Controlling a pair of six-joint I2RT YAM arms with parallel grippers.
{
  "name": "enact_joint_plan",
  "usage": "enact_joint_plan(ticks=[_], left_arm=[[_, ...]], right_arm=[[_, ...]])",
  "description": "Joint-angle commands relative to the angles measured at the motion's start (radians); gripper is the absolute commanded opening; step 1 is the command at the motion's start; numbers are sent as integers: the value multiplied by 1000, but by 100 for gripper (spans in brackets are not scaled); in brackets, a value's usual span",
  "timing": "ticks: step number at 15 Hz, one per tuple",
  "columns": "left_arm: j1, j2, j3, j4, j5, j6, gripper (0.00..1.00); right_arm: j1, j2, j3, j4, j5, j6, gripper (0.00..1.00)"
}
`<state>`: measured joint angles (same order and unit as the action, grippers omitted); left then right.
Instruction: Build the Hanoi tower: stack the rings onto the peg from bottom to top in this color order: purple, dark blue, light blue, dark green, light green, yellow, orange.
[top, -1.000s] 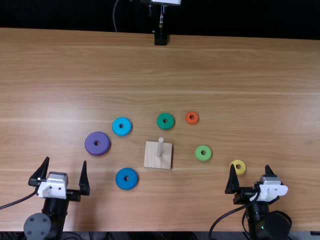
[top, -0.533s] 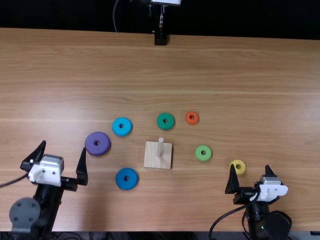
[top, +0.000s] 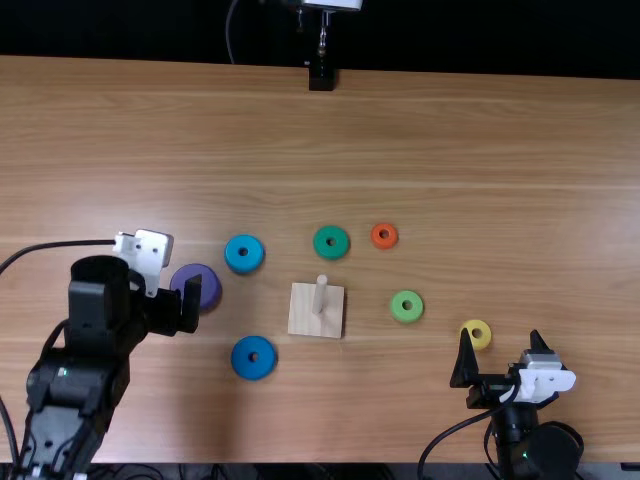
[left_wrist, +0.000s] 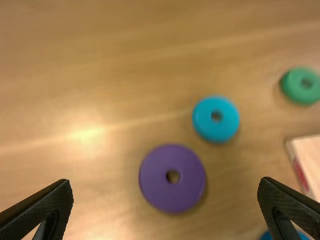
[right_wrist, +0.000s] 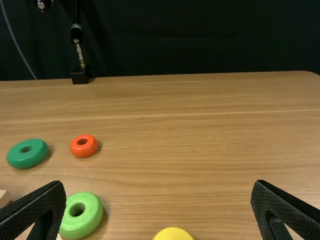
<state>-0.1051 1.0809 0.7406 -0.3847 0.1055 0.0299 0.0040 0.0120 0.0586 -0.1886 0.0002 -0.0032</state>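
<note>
Purple ring (top: 210, 286) lies flat on the light brown wooden table (top: 480, 160) as the left gripper (top: 174, 306) hangs over it, partly covering it from above. That gripper's two black fingers are spread wide, holding nothing, and the ring shows between them in the left wrist view. Near the middle of the table, closer to its near edge than its far one, a peg (top: 321, 293) stands upright on a pale wooden base (top: 306, 320). Left of the base, the dark blue ring (top: 240, 357) sits toward the near edge and the light blue ring (top: 232, 253) farther out. Toward the far edge from the peg lie the dark green ring (top: 320, 243) and, to its right, the orange ring (top: 376, 236). The light green ring (top: 396, 306) rests right of the base. Farther right, the yellow ring (top: 486, 336) lies just beside the right gripper (top: 501, 335), whose fingers are wide apart and empty, by the near edge. A small black stand (top: 321, 78) occupies the far edge.
</note>
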Motion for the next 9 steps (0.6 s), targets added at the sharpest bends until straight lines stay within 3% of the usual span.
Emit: enact_joint_plan(ticks=[1, 7, 9], left_arm=[[-8, 80, 62, -24, 10, 14, 100], [-104, 401, 206, -123, -4, 47, 100], [-105, 458, 241, -125, -26, 47, 100]], right_arm=[[-2, -12, -42, -65, 11, -6, 100], [-2, -12, -42, -65, 11, -6, 100], [-2, -12, -42, -65, 11, -6, 100]])
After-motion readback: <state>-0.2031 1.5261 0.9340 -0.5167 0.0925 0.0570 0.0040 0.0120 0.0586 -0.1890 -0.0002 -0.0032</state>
